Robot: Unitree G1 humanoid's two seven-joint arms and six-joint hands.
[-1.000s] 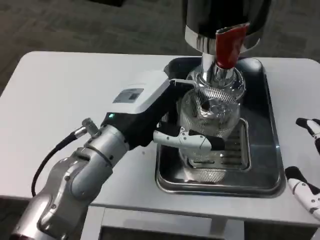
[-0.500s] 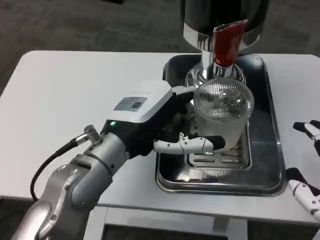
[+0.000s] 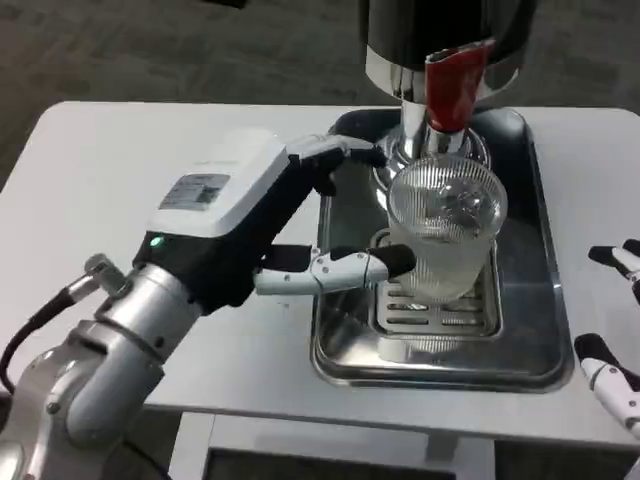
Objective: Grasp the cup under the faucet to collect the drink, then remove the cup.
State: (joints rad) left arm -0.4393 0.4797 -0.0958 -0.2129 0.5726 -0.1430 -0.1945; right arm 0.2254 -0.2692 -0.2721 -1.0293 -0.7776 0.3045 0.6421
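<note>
A clear ribbed cup [image 3: 445,225] stands upright on the drip grate [image 3: 440,312] of the steel tray [image 3: 530,240], just in front of the chrome faucet [image 3: 428,135] with its red lever [image 3: 455,85]. My left hand [image 3: 255,215] is to the cup's left with its fingers spread. One upper finger [image 3: 340,153] is clear of the glass. The tip of a lower finger [image 3: 350,267] reaches the cup's left wall; I cannot tell whether it touches. My right hand [image 3: 612,320] waits at the table's right edge, fingers apart, holding nothing.
The black and chrome dispenser body [image 3: 445,30] overhangs the back of the tray. The tray's raised rim surrounds the grate. Bare white table [image 3: 150,160] stretches to the left of the tray, and a narrow strip lies on its right.
The left hand first held the cup in front of the faucet. It has since let go and pulled back to the left, while the cup stays on the grate. The right hand has barely moved.
</note>
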